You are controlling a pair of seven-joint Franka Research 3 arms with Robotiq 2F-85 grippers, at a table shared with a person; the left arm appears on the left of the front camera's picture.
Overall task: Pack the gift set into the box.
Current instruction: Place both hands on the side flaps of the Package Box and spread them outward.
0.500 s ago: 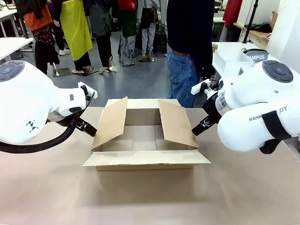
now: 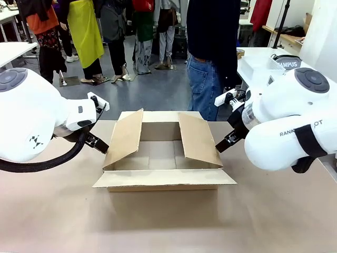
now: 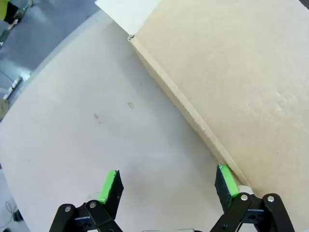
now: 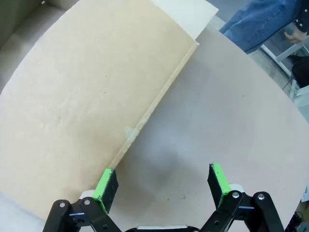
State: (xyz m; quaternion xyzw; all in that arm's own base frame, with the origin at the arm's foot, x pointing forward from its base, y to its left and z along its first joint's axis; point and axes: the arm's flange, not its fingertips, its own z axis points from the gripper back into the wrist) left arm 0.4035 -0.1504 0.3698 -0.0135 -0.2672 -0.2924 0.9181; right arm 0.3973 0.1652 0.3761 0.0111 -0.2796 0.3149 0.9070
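Observation:
The box (image 2: 163, 158) stands open in the middle of the table, its side flaps tilted up and inward. My left gripper (image 2: 100, 143) sits just outside the left flap (image 3: 231, 72), open (image 3: 168, 186), one green pad (image 3: 226, 181) against the flap's lower edge. My right gripper (image 2: 224, 143) sits just outside the right flap (image 4: 87, 96), open (image 4: 161, 182), one pad (image 4: 106, 186) at the flap's edge. Neither gripper holds anything. The gift set (image 2: 259, 66), a white basket beside a dark piece lettered "AMPUS" (image 2: 288, 63), rests on a white side table at the far right.
A person in jeans (image 2: 213, 52) stands at the far edge of the table behind the box. The brown tabletop (image 2: 168, 221) lies bare in front of the box. Other people stand farther back.

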